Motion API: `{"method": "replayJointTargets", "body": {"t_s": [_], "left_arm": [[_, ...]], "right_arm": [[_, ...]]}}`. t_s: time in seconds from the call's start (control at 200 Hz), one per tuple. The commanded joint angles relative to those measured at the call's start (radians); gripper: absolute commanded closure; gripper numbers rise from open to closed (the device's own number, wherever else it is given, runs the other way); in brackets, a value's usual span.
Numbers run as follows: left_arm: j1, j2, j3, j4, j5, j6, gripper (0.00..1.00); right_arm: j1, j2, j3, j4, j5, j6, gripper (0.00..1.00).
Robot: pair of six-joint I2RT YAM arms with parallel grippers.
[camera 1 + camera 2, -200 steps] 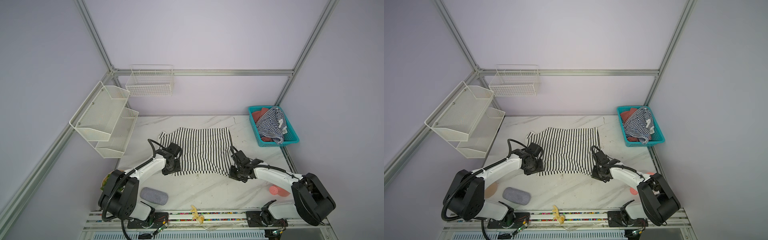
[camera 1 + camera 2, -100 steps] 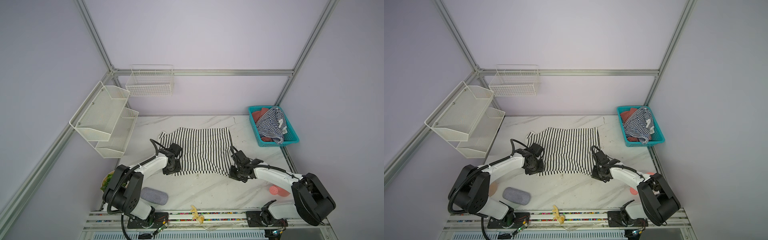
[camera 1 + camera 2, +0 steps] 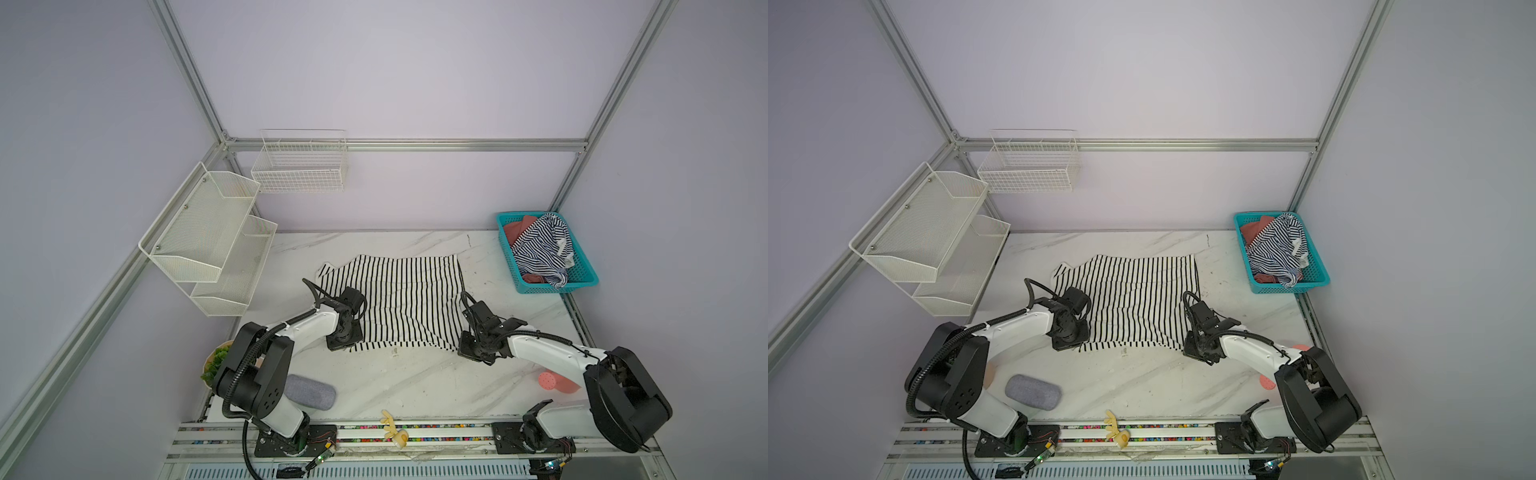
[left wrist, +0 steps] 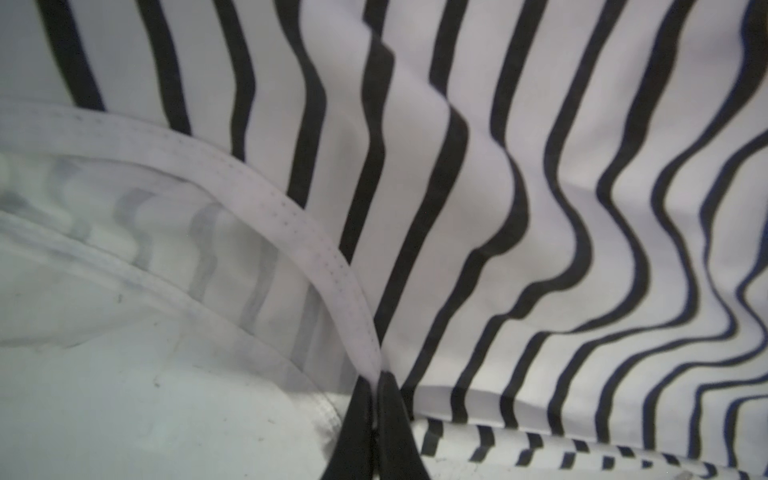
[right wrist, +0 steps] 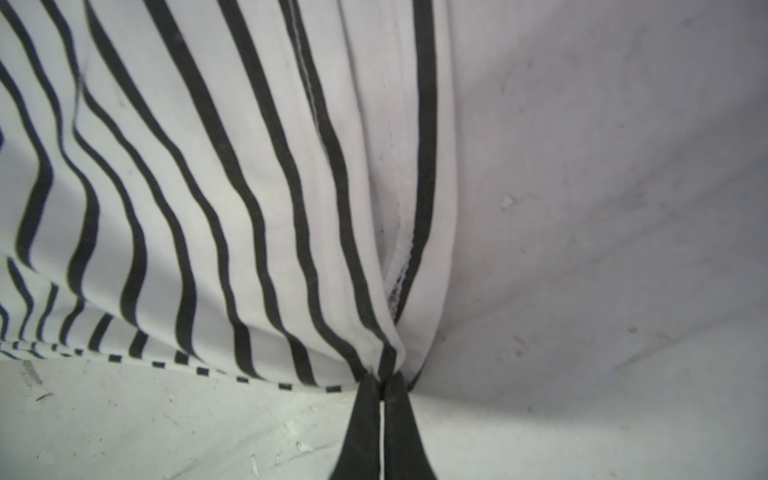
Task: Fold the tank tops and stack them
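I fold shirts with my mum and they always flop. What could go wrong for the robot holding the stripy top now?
1. The left gripper pinches only the narrow white trim of the white tank top, so it may slip out when lifted.
2. The right gripper holds a bunched corner, and the cloth is rippled between the two grips, so the fold may come out crooked.

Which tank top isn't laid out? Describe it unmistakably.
On the marble table, find the teal basket at the far right corner. The navy-striped tank top lies crumpled inside, over reddish cloth. Its stripes are thin and dense, unlike the wide-striped top spread flat mid-table.
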Motion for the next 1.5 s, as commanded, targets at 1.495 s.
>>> {"method": "replayJointTargets", "body": {"t_s": [1.495], "left_arm": [[0.1,0.208,0.588,-0.158,-0.009,0.286,1.0]], "right_arm": [[-0.242,0.264,0.486,-0.065,0.052,-0.302,1.0]]}}
